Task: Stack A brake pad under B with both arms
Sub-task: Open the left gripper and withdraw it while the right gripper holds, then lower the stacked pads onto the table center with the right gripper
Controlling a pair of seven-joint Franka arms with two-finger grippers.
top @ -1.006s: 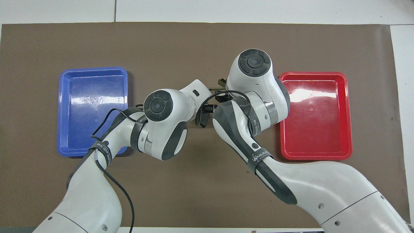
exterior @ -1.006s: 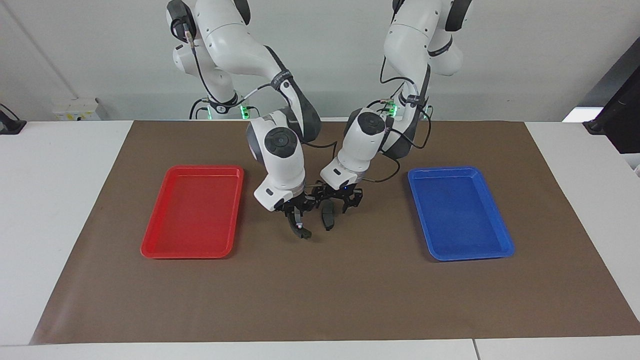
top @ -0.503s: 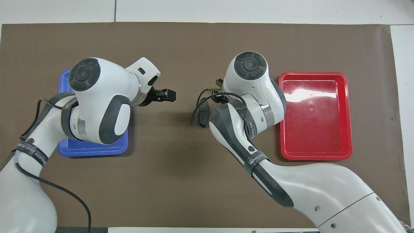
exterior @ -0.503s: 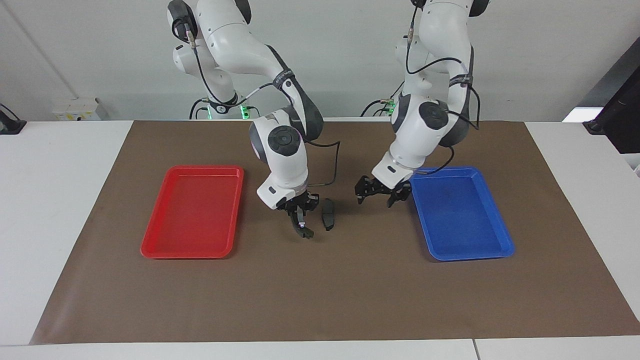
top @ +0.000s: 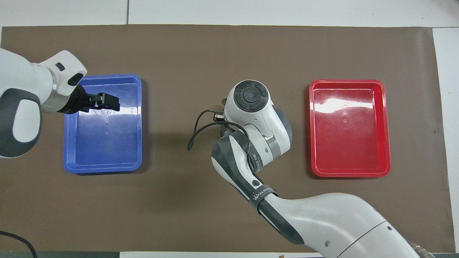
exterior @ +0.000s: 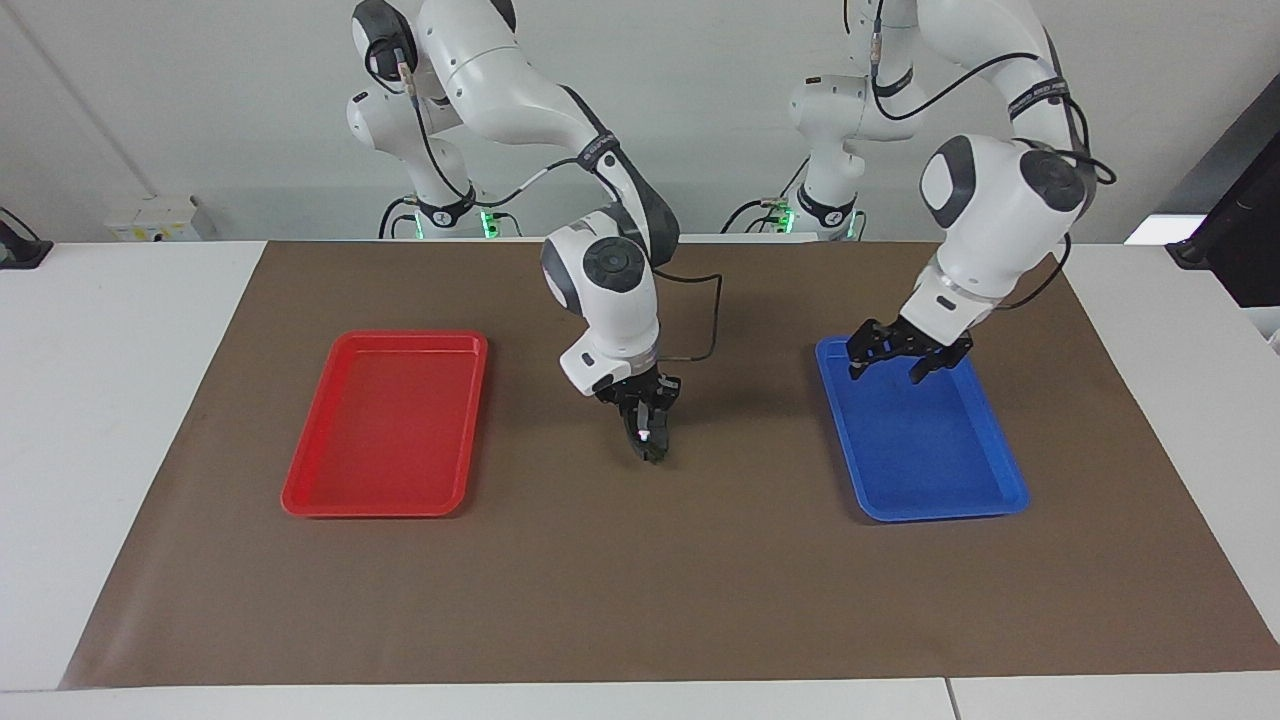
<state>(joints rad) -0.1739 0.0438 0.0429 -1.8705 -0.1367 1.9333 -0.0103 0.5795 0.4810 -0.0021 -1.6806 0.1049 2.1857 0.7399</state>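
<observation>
The red tray (exterior: 300, 497) lies well apart from the blue tray (exterior: 1008, 497), toward the right arm's end of the table, and has nothing in it. It looks to play no part at this stage.

About midway from there to the blue tray, the right gripper (exterior: 647, 432) points steeply down at the brown mat (exterior: 700, 580). Its fingers are closed on B (exterior: 644, 438), a dark piece with a speck of silver showing between them, held nearly on end. The low, nose-down hold fits the job: to my eye B is being lowered onto its partner so the short pad ends up underneath. I cannot pick out the A brake pad as a separate shape. In the facing view it merges with the dark mass at the fingertips, and from above the arm covers that spot. Whether B is touching anything, I cannot tell.

Over the blue tray, at its end farther from the robots, hangs the left gripper (exterior: 908, 362). Its fingers are spread apart with nothing between them. It seems to be moving clear, leaving the right arm room to set B down.
</observation>
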